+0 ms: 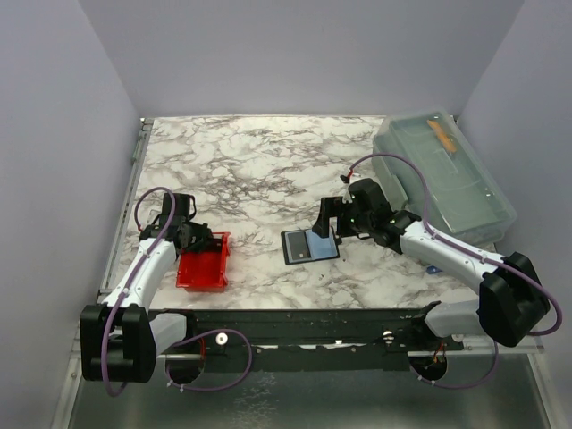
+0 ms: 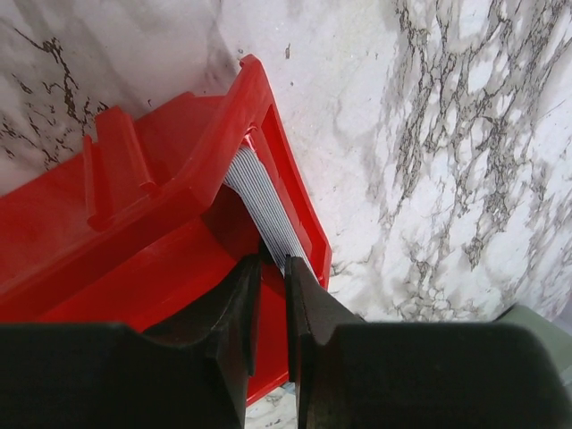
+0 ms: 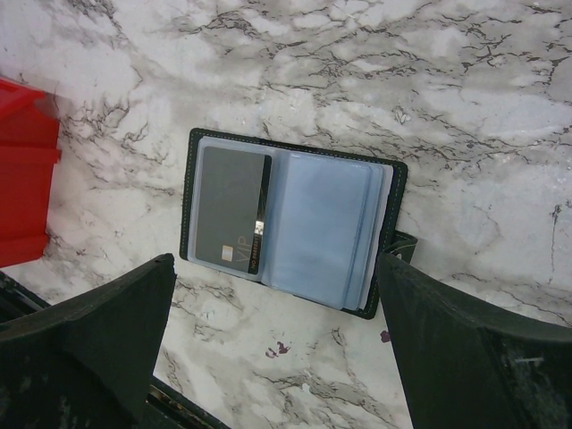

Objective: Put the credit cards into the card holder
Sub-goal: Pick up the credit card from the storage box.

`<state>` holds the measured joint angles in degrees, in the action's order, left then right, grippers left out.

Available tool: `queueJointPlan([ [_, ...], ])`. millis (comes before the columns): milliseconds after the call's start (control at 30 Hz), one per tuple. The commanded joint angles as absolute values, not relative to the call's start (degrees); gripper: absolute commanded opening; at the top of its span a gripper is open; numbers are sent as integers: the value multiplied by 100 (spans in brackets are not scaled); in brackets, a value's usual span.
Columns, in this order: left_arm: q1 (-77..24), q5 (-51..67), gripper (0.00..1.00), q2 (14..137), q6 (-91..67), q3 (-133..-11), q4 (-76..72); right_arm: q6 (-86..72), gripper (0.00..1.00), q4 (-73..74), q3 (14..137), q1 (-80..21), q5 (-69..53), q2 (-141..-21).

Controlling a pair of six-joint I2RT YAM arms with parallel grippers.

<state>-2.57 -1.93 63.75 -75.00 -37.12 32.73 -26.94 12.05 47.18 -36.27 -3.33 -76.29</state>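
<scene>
Nearest the arm bases, the left gripper [image 2: 273,268] was down inside the red tray [image 2: 214,152], which sat close to the table's [image 1: 259,170] near edge. Its two fingers were drawn almost together, closing on the near end of a grey, striped stack of credit cards [image 2: 264,201] seen edge-on. The stack leaned along the inside of the tray's right-hand wall, so there was little room on that side. Bare red floor lay to the left, up to a raised rib.

To the right, apart from the tray, lay the card holder [image 3: 322,223]. It was spread open flat on the marble, with clear surface showing past all four of its edges. A dark card [image 3: 231,210] with a black strip sat in its left pocket, square to the black border. The right side showed only pale blue sleeves.

The right gripper [image 3: 275,259] hung above the holder with its fingers spread wide, one toward each near corner of the case, and touched nothing.

Farther back on the right, a translucent lidded box [image 1: 451,179] stood against the table's far right edge. Open marble filled the rest of the far side.
</scene>
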Motion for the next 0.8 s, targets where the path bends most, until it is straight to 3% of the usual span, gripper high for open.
queueJointPlan([
  [0,-227,-274,20,6294,-7515,-3646,3265,-2657,97,1194,4742,-3621,-400,-7655],
  [533,-229,-238,11,6162,-7515,-3866,3698,-2628,97,1187,4813,-3620,-516,-7783],
  [633,-229,-191,0,6159,-7515,-3933,3781,-2628,97,1199,4837,-3621,-543,-7819],
  [767,-229,-120,0,6157,-7567,-4083,4024,-2630,97,1200,4857,-3621,-587,-7849],
])
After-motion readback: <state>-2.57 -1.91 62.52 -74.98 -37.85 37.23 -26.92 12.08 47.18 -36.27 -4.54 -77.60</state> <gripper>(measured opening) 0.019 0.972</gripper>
